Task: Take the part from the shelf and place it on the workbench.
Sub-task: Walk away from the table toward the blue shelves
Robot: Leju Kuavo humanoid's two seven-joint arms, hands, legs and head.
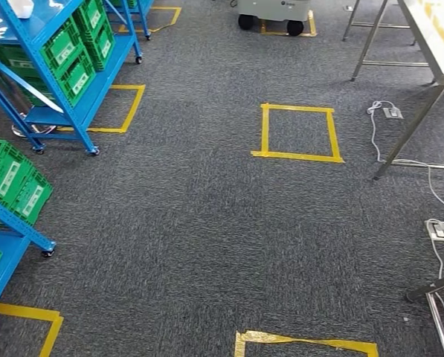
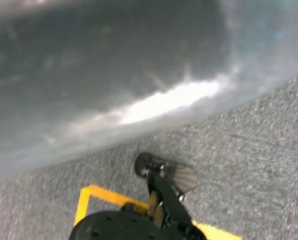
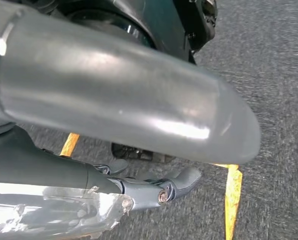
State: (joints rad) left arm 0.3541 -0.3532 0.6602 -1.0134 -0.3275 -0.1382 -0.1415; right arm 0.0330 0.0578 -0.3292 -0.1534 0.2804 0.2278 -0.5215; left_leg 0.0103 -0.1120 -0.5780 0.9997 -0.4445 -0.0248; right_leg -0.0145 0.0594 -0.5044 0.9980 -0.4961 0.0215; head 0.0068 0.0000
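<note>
A blue shelf [image 1: 79, 111] with green bins [image 1: 74, 52] stands at the far left in the head view, and a white object [image 1: 20, 7] lies on its top level. The workbench [image 1: 433, 30] with a pale top and metal legs is at the far right. My right hand [image 3: 140, 115] hangs over the carpet. Its thick grey thumb is stretched out above its dark fingers [image 3: 177, 184], and only floor shows between them. A silvery crinkled surface [image 3: 45, 215] lies along the fingers' outer side; I cannot tell what it is. My left hand [image 2: 102, 75] is a close grey blur.
A second blue shelf [image 1: 12, 223] with green bins is near my left. Yellow tape squares [image 1: 298, 132] mark the grey carpet. White cables and floor sockets [image 1: 438, 230] lie by the workbench legs. A white wheeled cart [image 1: 273, 11] stands at the back.
</note>
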